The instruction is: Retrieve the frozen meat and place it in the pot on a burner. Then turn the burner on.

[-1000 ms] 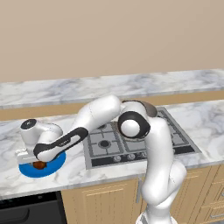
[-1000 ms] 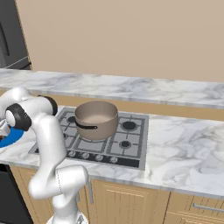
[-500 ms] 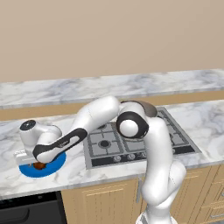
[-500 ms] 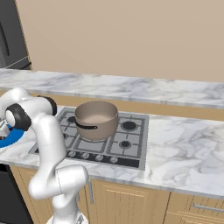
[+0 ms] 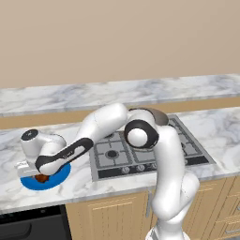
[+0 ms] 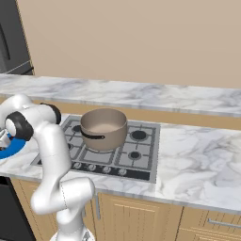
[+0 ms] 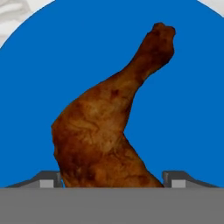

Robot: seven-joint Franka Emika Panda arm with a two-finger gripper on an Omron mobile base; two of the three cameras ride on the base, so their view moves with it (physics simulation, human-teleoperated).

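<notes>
On the far left of the bench (image 5: 89, 180), the pincer (image 5: 41, 173) is lowered onto the round blue plate (image 5: 58, 175), where the frozen meat (image 7: 109, 131) lies. The hand view shows the two fingertips (image 7: 48, 180) spread, one on each side of the thick end of the drumstick, with the thin bone end pointing away. Whether the pads touch the meat cannot be told; nothing is lifted yet.

Risks from this position:
- The fingertips flank only the lower edge of the thick end. A shallow bite may let the rounded, hard piece squirt out as the fingers close.
- Pressing lower may push the plate along the marble or tip its rim.
- The pot (image 6: 103, 128) stands on the middle of the hob (image 6: 136, 155), well apart from the plate. A long swing with a marginal grip may drop the meat short, on the grates or bench.
</notes>
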